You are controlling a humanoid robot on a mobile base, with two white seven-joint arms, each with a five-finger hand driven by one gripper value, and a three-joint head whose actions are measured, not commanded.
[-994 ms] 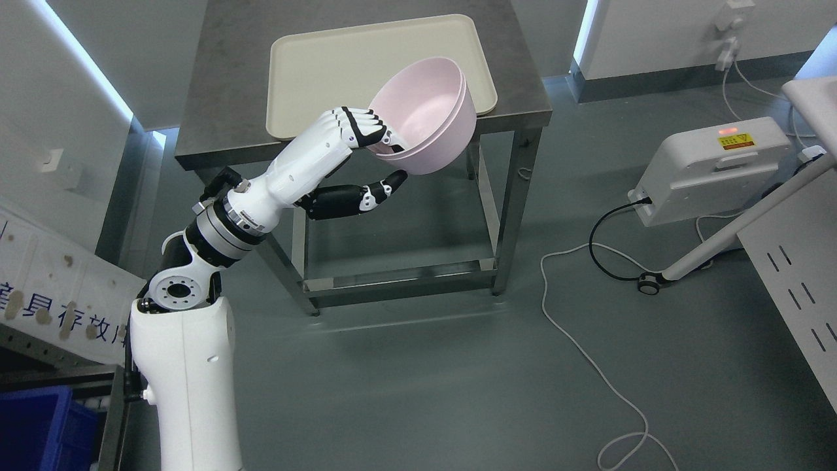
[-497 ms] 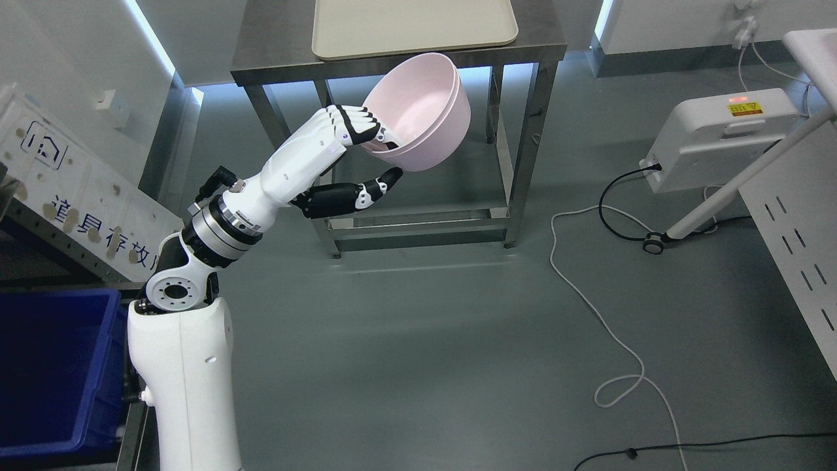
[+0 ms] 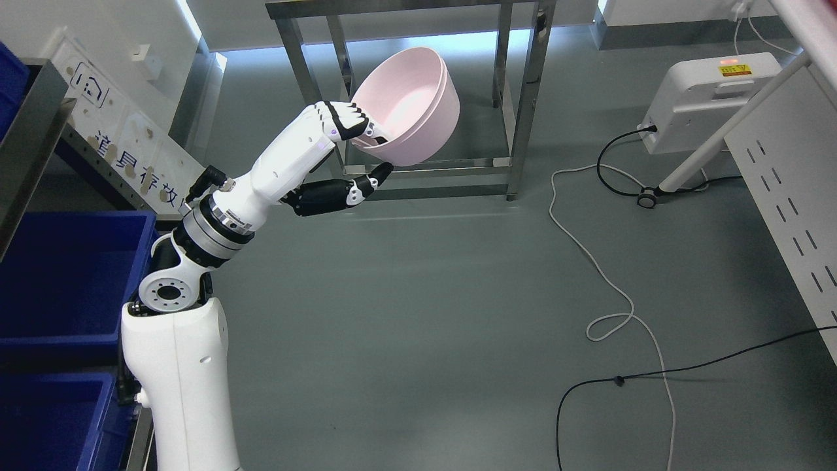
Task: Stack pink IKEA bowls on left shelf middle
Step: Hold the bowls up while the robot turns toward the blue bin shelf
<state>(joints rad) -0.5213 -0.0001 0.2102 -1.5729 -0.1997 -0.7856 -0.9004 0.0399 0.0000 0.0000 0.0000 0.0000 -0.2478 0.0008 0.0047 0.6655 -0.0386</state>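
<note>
My left hand [image 3: 363,149] is shut on two nested pink bowls [image 3: 409,114]. The fingers hook over the near rim and the thumb presses on the outside wall below it. The bowls are tilted, with the opening facing up and toward me, and held in the air in front of the metal table's legs [image 3: 520,98]. The left arm [image 3: 261,180] reaches up from the lower left. The shelf [image 3: 39,111] stands at the left edge, with blue bins [image 3: 65,275] on it. The right arm does not show.
A white device [image 3: 709,98] with a black cable sits on the floor at the upper right. A white cord [image 3: 608,281] and a black cord [image 3: 686,366] lie across the grey floor. A white perforated panel [image 3: 791,209] stands at the right edge.
The whole picture has shifted: the camera has drawn back and turned left, so the table and tray slid up out of view and the blue bins came in. The hand still holds the bowls.
</note>
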